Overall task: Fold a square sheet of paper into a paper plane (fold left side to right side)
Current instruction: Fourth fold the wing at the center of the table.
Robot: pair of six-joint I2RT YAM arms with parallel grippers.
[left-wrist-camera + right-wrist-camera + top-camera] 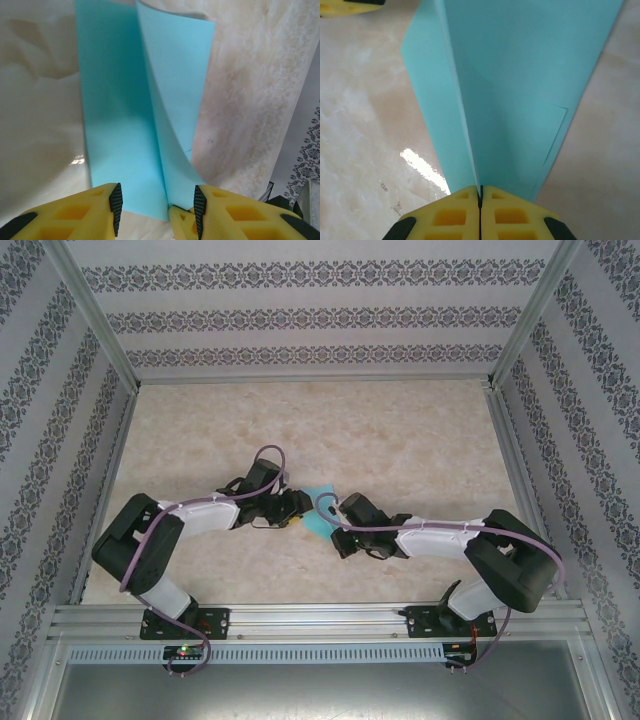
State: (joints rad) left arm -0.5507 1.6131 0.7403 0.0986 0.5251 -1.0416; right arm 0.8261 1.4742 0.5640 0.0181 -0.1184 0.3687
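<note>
The left gripper [297, 508] sits at 9 o'clock of the thin turquoise-blue sheet of paper [314, 523], which lies at the middle of the marbled beige surface [400, 440]. In the left wrist view this gripper [157, 202] stands partly open, with its black-padded yellow fingers [112, 200] either side of the sheet's near edge. The pads seem clear of the paper, though the view is too close to be sure. One half of the sheet [115, 125] lies flat towards 12 o'clock. The other half rises in a curled flap towards 1 o'clock. At 3 o'clock of the sheet is the right gripper [336, 512]. In its wrist view, the right gripper [480, 192] is pressed shut on the edge of the raised flap [520, 100], which stands upright from the closed fingers.
</note>
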